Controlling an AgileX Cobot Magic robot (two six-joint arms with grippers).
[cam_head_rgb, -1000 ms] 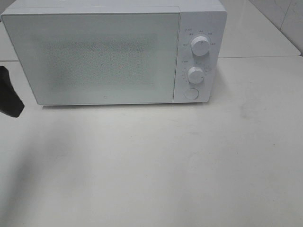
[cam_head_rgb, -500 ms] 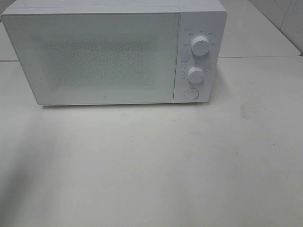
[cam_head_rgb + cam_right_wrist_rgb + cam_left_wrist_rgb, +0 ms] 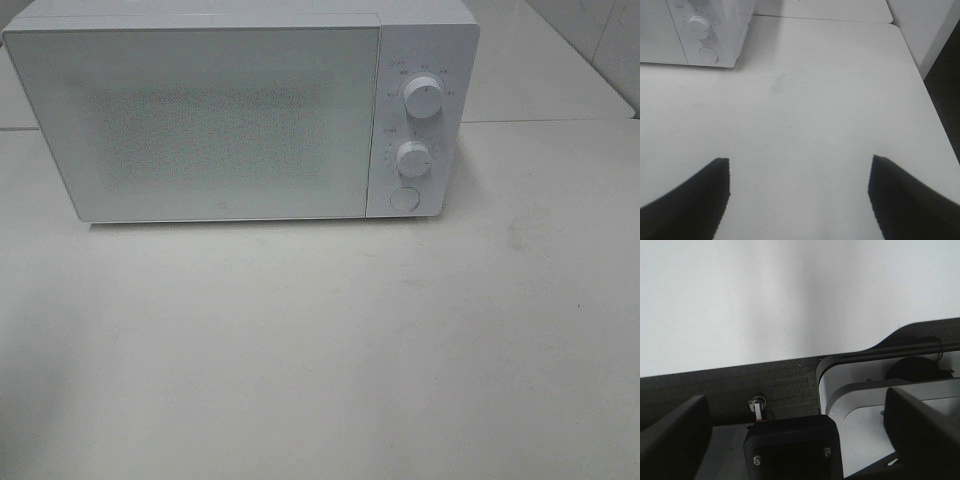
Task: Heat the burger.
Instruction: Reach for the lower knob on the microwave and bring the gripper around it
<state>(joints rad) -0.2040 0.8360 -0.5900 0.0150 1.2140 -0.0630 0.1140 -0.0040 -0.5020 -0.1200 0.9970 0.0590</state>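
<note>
The burger is out of view in every frame. A white microwave point(image 3: 230, 110) stands at the back of the table with its frosted door point(image 3: 200, 125) shut. Neither arm shows in the high view. In the left wrist view my left gripper point(image 3: 796, 400) is open and empty, its dark fingers point(image 3: 675, 435) wide apart over dark floor and a white machine base point(image 3: 860, 400). My right gripper point(image 3: 799, 160) is open too, hovering over bare table to the right of and in front of the microwave point(image 3: 715, 30), with nothing between its fingers point(image 3: 695, 195).
The microwave's control panel carries two round knobs point(image 3: 424, 100) point(image 3: 413, 158) and a round button point(image 3: 404, 198). The white table point(image 3: 320, 350) spreads in front of it. The table's right edge point(image 3: 925, 95) drops to a dark floor.
A dark part of my left arm stood at the left edge of the high view a second ago; it has withdrawn out of that view. The microwave has not moved.
</note>
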